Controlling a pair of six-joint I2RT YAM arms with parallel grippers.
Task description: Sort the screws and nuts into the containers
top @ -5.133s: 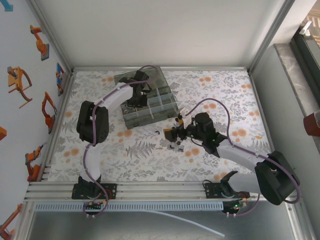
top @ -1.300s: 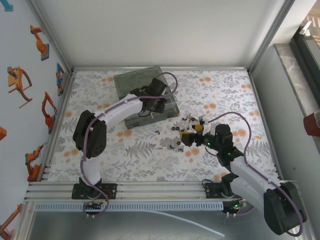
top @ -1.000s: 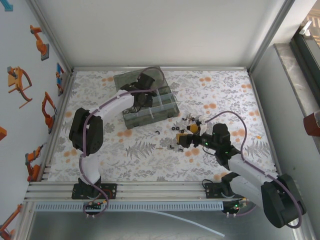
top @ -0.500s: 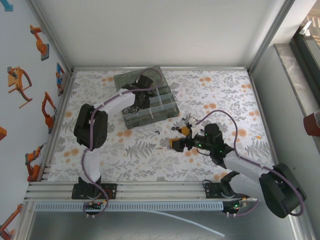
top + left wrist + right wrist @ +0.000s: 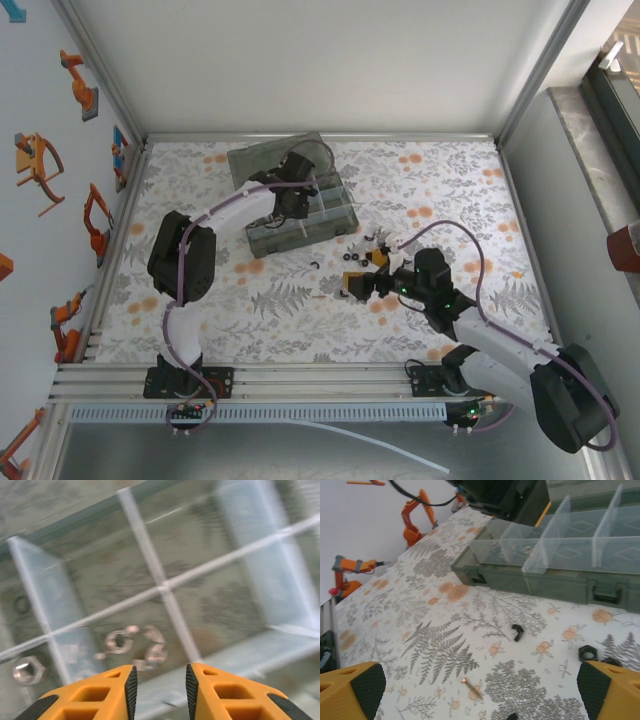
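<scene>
Right claw (image 5: pixel 481 692) edged right over floral table (image 5: pixel 450 180), spread wide; left claw (image 5: pixel 159 682) slightly parted.

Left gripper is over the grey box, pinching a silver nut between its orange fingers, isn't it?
Not quite. The left gripper is over the grey box, but its orange fingers stand apart with nothing between them. The silver nuts lie loose in a compartment below, as the left wrist view shows.
</scene>
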